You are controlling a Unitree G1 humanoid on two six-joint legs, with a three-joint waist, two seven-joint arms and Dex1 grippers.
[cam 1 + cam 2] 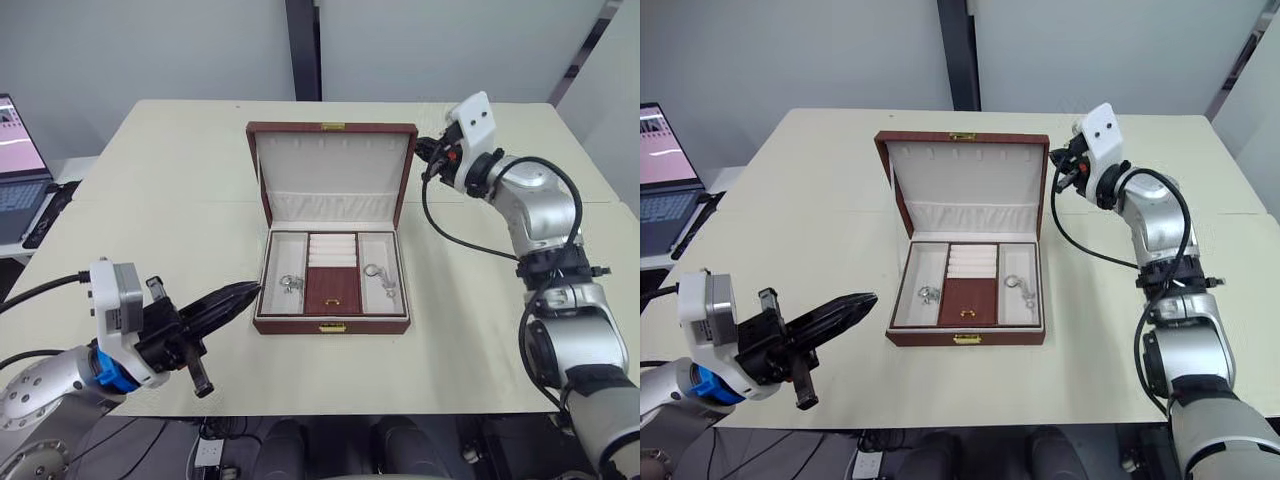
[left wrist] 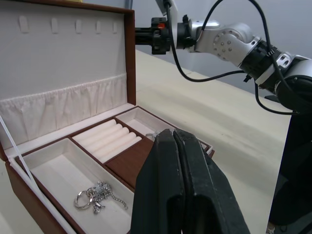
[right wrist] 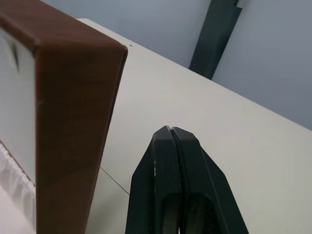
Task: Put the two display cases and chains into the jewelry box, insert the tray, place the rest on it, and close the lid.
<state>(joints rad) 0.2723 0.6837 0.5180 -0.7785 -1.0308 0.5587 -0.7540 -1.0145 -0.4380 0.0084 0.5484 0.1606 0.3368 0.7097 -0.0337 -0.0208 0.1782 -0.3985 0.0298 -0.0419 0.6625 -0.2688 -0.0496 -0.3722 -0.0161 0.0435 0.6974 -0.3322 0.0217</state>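
You have even, soft light from above, bright enough everywhere. The pale cream tabletop [image 1: 200,200] shows no glare, and shadows on it are faint. The open maroon wood-grain jewelry box [image 1: 332,326] casts only a thin dark line along its front base. Both head views are sharp to the corners, with slight bending of the table edges. In the wrist views, the closed black fingers [image 2: 180,190] sit very near the lens and look soft, while the cream lining of the upright lid [image 2: 63,63] stays clear.
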